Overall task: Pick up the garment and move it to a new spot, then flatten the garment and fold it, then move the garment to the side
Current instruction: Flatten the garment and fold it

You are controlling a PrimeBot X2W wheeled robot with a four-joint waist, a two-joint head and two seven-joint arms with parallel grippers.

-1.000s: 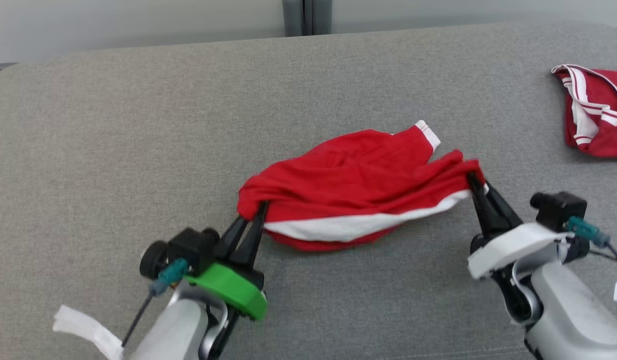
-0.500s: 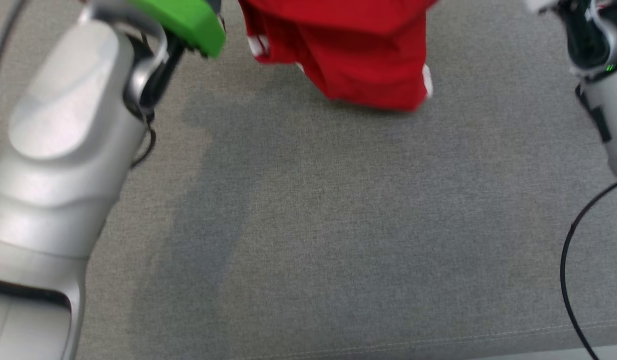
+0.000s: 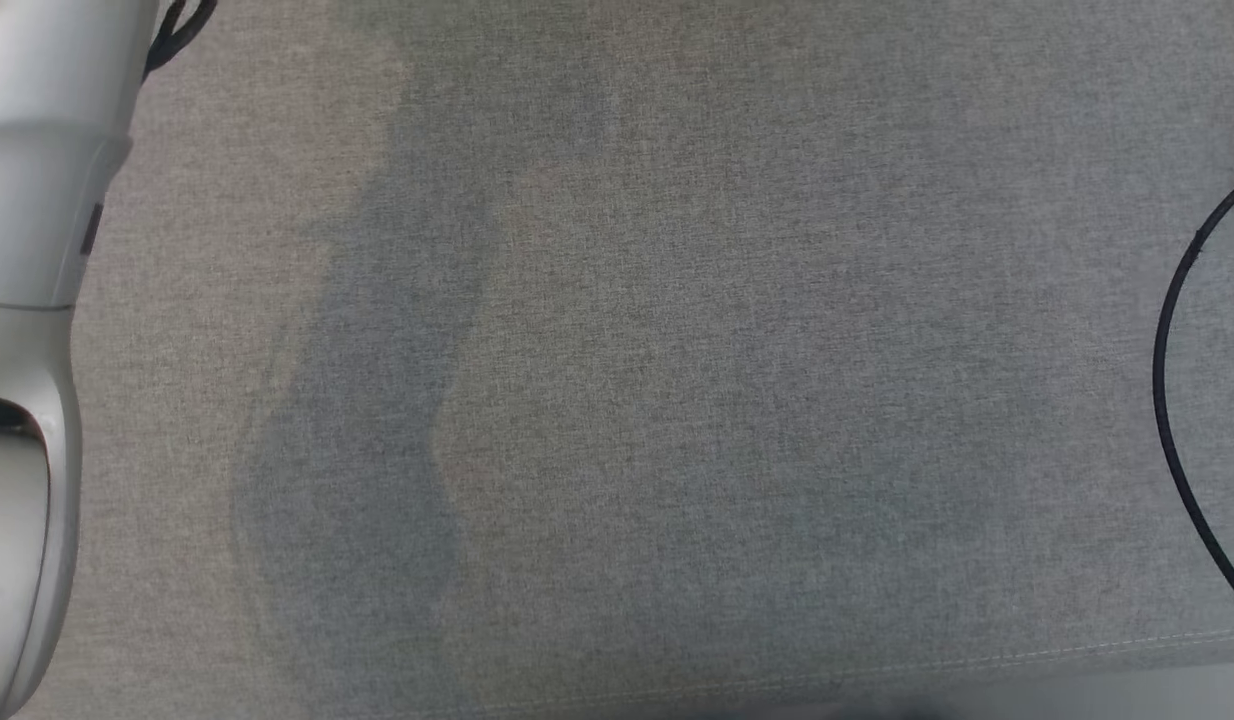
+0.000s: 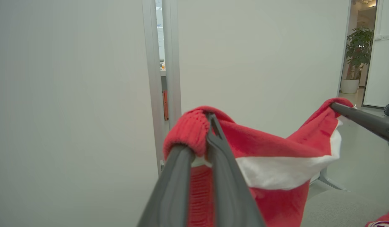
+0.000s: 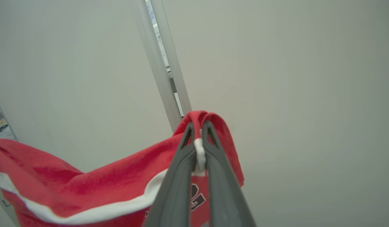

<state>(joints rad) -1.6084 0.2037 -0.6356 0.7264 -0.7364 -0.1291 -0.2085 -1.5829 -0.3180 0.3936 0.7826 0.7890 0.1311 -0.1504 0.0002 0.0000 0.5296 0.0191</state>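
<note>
The red garment (image 4: 276,148) with a white band hangs in the air, stretched between both grippers. In the left wrist view my left gripper (image 4: 208,118) is shut on a bunched red edge of it. At that view's right my right gripper (image 4: 334,107) pinches the opposite edge. The right wrist view shows my right gripper (image 5: 197,124) shut on a red and white fold of the garment (image 5: 103,183), with part of a dark print below the fingers. In the head view a pale left forearm (image 3: 27,200) runs down the left edge.
The grey fabric surface (image 3: 677,350) lies below, with a seam near its front edge. A black cable (image 3: 1172,400) curves at the right. A white wall, a door frame (image 4: 161,78) and a potted plant (image 4: 358,47) stand beyond. Another red garment (image 4: 383,220) lies at the lower right.
Both grippers have lifted the garment off the grey surface and up past the top of the head view. The head camera has also tilted down towards the near edge.
</note>
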